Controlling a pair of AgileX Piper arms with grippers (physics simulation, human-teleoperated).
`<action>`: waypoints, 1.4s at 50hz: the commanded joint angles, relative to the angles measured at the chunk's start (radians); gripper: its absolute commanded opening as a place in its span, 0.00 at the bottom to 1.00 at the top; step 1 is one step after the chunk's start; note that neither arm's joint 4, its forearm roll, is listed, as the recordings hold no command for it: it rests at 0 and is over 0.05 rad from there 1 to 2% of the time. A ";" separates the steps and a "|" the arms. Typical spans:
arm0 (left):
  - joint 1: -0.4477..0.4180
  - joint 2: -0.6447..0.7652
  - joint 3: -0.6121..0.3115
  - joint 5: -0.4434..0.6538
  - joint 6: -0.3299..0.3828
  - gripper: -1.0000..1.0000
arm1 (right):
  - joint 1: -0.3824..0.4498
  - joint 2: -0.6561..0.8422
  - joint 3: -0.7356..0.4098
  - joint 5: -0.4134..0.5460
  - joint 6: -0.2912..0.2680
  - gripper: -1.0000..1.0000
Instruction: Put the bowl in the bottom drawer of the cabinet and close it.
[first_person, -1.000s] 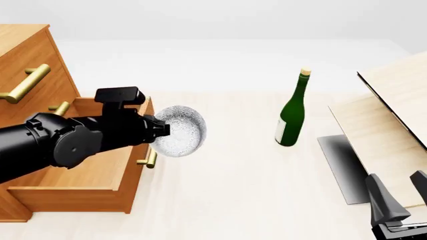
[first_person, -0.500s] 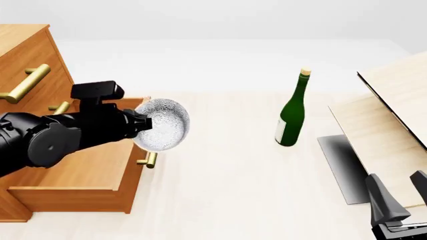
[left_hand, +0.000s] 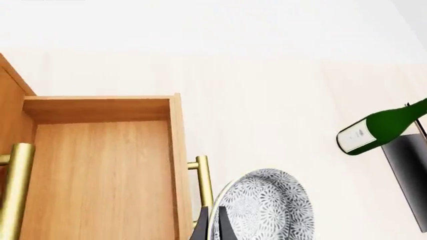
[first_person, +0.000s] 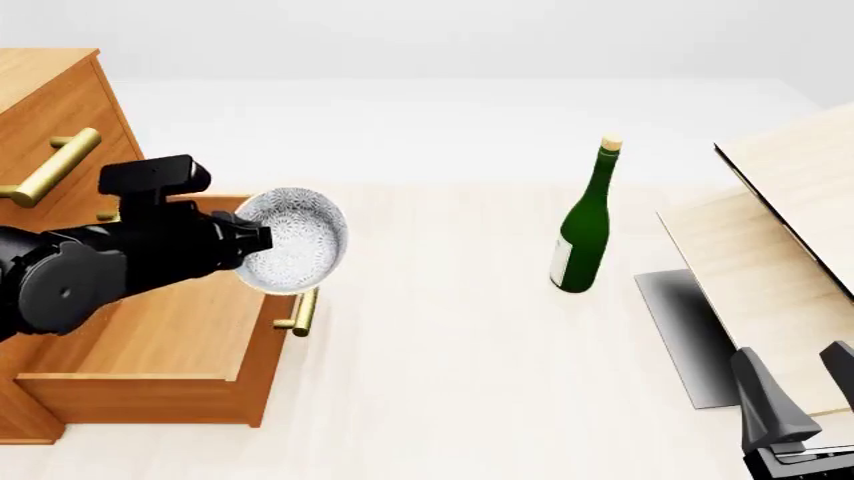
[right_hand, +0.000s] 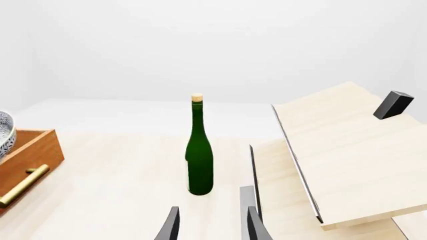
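Bowl (first_person: 292, 240) hangs in the air, tipped on its side with its speckled inside facing the front camera, over the front edge of the open bottom drawer (first_person: 174, 340). The left tool (first_person: 256, 240) pinches the bowl's rim; in the left wrist view its dark fingers (left_hand: 200, 227) close on the edge of the bowl (left_hand: 267, 207), just beside the drawer's brass handle (left_hand: 203, 182). The drawer (left_hand: 100, 175) stands pulled out from the cabinet (first_person: 54, 120), its wooden floor bare. Another brass handle (first_person: 54, 168) shows on the drawer front above.

A green bottle (first_person: 585, 225) stands upright on the worktop (first_person: 454, 380), well apart from the bowl, to the right. Pale boards (first_person: 787, 230) lean at the far right, with a dark grey sheet (first_person: 681, 330) beneath them.

The right tool (right_hand: 210, 225) rests low near the right corner, its fingers spread and holding nothing, pointed toward the bottle (right_hand: 199, 150).
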 joint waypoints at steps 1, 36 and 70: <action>0.056 -0.029 0.003 -0.002 0.002 0.00 | 0.000 0.000 0.001 -0.001 0.000 1.00; 0.191 -0.033 0.044 -0.032 0.032 0.00 | 0.000 0.000 0.001 -0.001 0.000 1.00; 0.270 -0.072 0.105 -0.036 0.032 0.00 | 0.000 0.000 0.001 -0.001 0.000 1.00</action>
